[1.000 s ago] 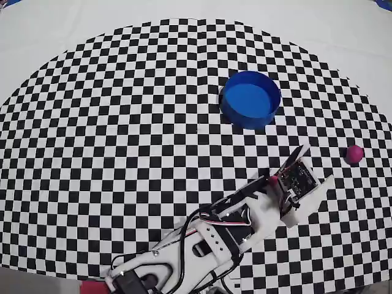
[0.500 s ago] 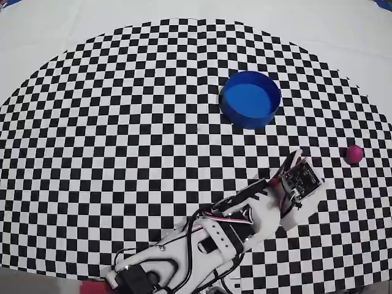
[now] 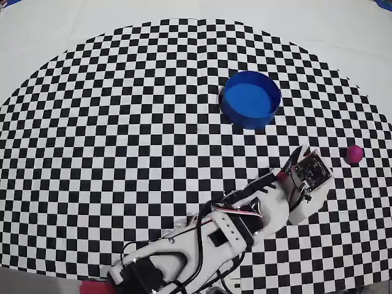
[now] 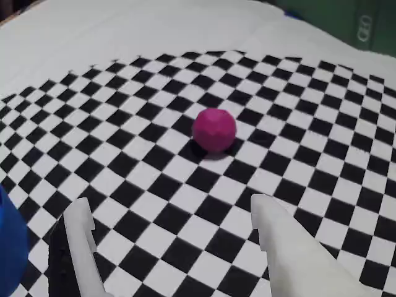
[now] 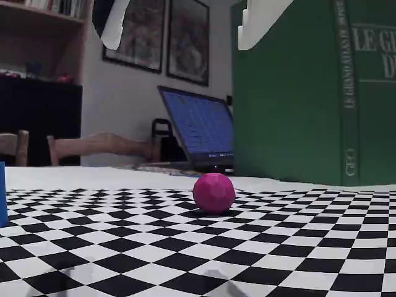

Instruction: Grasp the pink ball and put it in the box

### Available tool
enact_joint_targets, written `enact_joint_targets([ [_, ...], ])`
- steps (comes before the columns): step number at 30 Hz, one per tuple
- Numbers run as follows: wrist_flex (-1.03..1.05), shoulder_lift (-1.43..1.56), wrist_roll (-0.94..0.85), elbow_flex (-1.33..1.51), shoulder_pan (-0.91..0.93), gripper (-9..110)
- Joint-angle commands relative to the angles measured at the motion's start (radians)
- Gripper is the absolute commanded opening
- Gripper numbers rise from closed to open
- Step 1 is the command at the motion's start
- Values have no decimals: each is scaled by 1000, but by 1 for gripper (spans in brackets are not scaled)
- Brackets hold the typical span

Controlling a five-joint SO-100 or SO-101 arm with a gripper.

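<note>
The pink ball [image 3: 354, 153] lies on the checkered cloth at the right, well apart from the box [image 3: 250, 99], a round blue tub farther back. In the wrist view the pink ball [image 4: 214, 129] sits on the cloth ahead of my gripper [image 4: 171, 204], slightly right of centre, about three squares beyond the fingertips. The gripper is open, its white fingers [image 4: 80, 229] spread wide with only cloth between them. The fixed view has the pink ball [image 5: 213, 193] resting on the cloth and my gripper [image 5: 182, 34] hanging high above it. Nothing is held.
My white arm [image 3: 245, 214] reaches from the front edge toward the right. The box's blue wall [image 4: 9, 247] shows at the wrist view's left edge. A large green book [image 5: 309, 93] and a laptop [image 5: 198, 130] stand behind the cloth. The cloth's curved edge [image 3: 373, 116] runs just beyond the ball.
The wrist has swung a little to the right, closer to the pink ball. Ball and box have not moved.
</note>
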Motion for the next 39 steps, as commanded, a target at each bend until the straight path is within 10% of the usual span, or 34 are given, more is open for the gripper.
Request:
enact_joint_targets([
  [1, -11, -35, -2, -71, 3, 30],
  [39, 54, -420, -3, -354, 54, 30],
])
